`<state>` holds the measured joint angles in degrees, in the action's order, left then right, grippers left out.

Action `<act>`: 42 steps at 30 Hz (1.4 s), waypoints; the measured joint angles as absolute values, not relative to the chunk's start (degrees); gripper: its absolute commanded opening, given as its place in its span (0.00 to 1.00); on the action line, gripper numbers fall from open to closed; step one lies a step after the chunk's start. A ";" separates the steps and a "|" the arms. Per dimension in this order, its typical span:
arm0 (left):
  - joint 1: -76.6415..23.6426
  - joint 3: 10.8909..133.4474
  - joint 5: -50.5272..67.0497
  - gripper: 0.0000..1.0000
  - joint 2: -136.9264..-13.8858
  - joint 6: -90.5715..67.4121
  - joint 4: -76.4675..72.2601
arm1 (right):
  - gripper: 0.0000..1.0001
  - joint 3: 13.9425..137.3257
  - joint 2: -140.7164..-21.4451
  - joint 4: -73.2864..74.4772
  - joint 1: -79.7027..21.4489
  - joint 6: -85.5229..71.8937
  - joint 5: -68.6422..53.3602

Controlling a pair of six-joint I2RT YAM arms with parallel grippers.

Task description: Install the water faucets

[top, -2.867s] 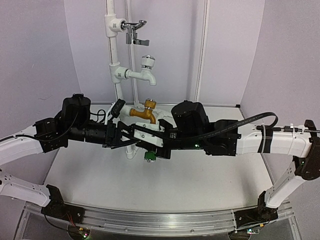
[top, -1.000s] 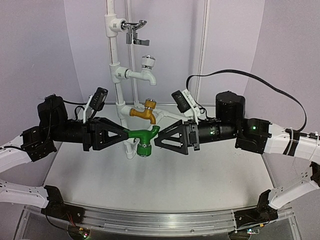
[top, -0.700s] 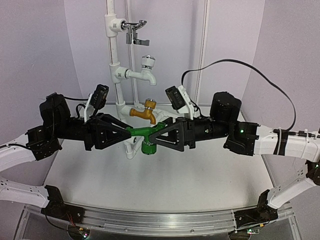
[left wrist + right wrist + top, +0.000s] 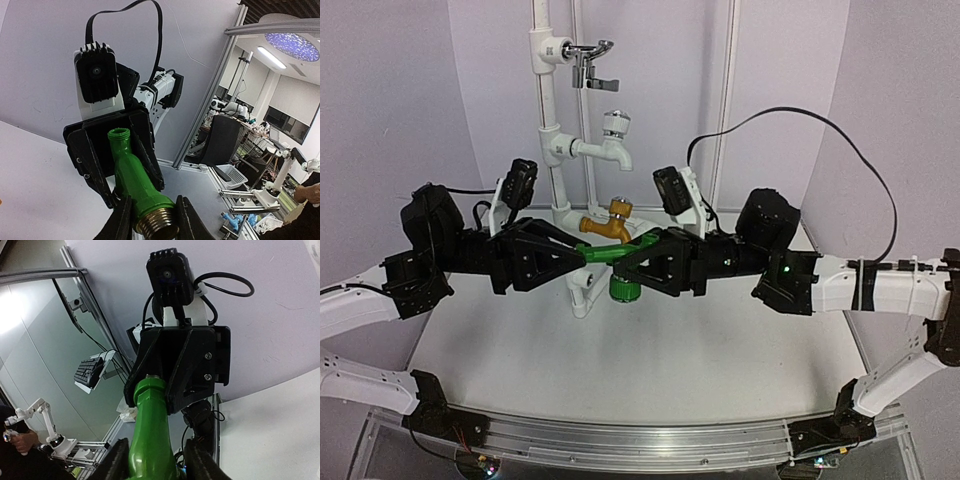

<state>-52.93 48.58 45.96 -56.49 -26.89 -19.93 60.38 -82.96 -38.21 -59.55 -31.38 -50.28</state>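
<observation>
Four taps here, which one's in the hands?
The green tap, between left hand and right hand; the chrome tap, white tap and brass tap sit on the pipe.

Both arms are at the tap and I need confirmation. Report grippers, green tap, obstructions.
Left gripper shut on green tap, threaded end. Right gripper flanks spout end, contact unclear. Tap midair, uninstalled. Brass tap close by.

Small bright-green tap (image 4: 616, 256), horizontal in mid-air, clamped at both ends, round knob pointing down
</observation>
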 measured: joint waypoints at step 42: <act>-38.69 62.61 3.03 0.88 -53.08 -32.12 16.47 | 0.00 48.49 -63.53 -2.38 -59.30 2.85 -1.31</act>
